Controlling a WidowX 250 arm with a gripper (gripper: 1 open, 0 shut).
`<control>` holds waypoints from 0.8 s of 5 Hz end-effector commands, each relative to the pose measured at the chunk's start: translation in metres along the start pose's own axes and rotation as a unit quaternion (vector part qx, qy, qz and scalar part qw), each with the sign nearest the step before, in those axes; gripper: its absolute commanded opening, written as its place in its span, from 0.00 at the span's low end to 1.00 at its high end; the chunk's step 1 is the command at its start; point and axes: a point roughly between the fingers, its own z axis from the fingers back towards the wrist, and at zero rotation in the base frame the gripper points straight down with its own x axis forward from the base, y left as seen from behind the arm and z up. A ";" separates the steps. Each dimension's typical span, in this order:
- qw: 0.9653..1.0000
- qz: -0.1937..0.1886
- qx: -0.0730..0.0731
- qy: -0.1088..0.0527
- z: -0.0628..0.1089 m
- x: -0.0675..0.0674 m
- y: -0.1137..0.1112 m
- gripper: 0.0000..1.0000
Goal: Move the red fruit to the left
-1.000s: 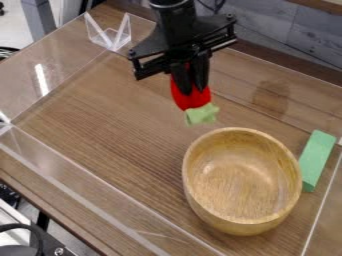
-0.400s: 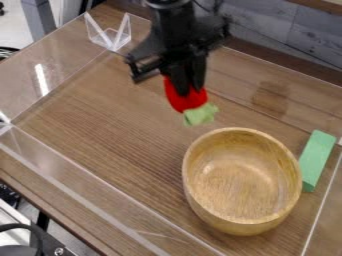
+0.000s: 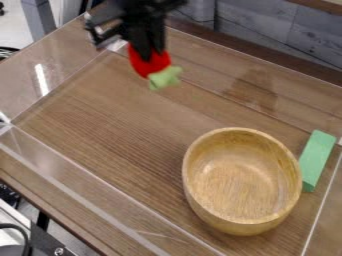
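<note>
Red glossy toy fruit with light-green leafy end (image 3: 151, 68), directly beneath the black gripper (image 3: 131, 36) and apparently gripped between its blurred, narrowly set jaws; carry level and leftward, lower fully, then release gently.

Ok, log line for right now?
gripper: closed on red fruit | fruit: held, left of and beyond wooden bowl in view | green block: right of bowl | status: release not yet done
</note>
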 end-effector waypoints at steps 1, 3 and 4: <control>1.000 0.012 -0.013 -0.025 0.002 0.008 -0.009 0.00; 0.997 0.066 -0.007 -0.048 -0.015 0.012 -0.014 0.00; 0.994 0.089 -0.004 -0.057 -0.023 0.012 -0.017 0.00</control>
